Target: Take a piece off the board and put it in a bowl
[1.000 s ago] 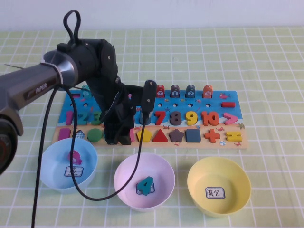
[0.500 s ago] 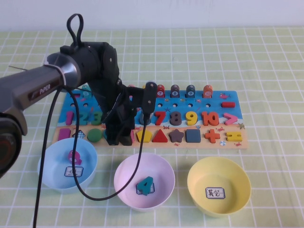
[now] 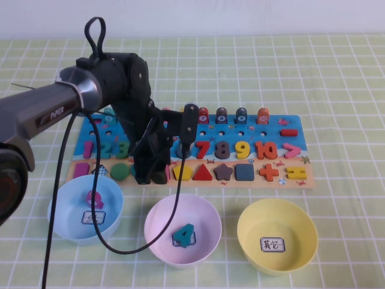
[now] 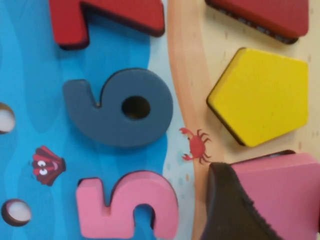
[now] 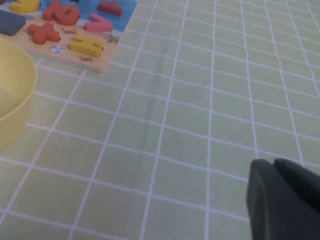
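Board showing blue above tan. Beside the yellow pentagon: pink piece, grey 6, pink 5. Cloth showing green-and-white grid.

High camera overlooks board; left wrist close above, perhaps touching.

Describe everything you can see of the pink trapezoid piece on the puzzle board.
The pink trapezoid piece is a small flat block, apparently painted wood, with a smooth pink face and a darker side edge. It lies flat in the tan lower strip of the board, next to the yellow pentagon and across from the pink 5. One dark finger of the left pincer presses against its edge, covering part of it. The right pincer is over bare tablecloth, away from the piece.
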You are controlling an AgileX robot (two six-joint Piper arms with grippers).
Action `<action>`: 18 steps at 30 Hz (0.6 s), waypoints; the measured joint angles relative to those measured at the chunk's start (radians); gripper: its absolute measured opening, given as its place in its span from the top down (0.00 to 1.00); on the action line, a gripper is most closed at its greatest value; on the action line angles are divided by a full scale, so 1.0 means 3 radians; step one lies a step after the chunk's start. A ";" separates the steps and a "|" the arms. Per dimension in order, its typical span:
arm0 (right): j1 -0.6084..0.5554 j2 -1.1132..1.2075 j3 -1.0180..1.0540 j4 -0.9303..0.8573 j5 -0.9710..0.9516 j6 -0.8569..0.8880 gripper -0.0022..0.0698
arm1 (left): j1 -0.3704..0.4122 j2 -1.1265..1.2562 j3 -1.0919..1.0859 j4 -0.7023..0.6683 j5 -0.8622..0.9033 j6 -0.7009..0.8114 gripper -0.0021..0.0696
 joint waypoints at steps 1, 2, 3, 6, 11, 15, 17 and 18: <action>0.0000 0.0000 0.0000 0.0000 0.0000 0.0000 0.99 | 0.0000 0.0000 0.0000 0.0000 0.0006 -0.0014 0.56; 0.0000 0.0000 0.0000 0.0000 0.0000 0.0000 0.99 | 0.0000 0.0000 0.0000 0.0000 0.0008 -0.0039 0.57; 0.0000 0.0000 0.0000 0.0000 0.0000 0.0000 0.99 | 0.0000 0.0000 -0.0006 0.0000 0.0030 -0.0063 0.57; 0.0000 0.0000 0.0000 0.0000 0.0000 0.0000 0.99 | 0.0000 0.0000 -0.0084 0.0022 0.0176 -0.0118 0.57; 0.0000 0.0000 0.0000 0.0000 0.0000 0.0000 0.99 | 0.0000 -0.0027 -0.0423 0.0036 0.0406 -0.0227 0.57; 0.0000 0.0000 0.0000 0.0000 0.0000 0.0000 0.99 | 0.0000 -0.0071 -0.0739 0.0036 0.0455 -0.0385 0.57; 0.0000 0.0000 0.0000 0.0000 0.0000 0.0000 0.99 | 0.0000 -0.0118 -0.0811 0.0029 0.0469 -0.0482 0.57; 0.0000 0.0000 0.0000 0.0000 0.0000 0.0000 0.99 | 0.0000 -0.0150 -0.0825 -0.0003 0.0470 -0.0513 0.57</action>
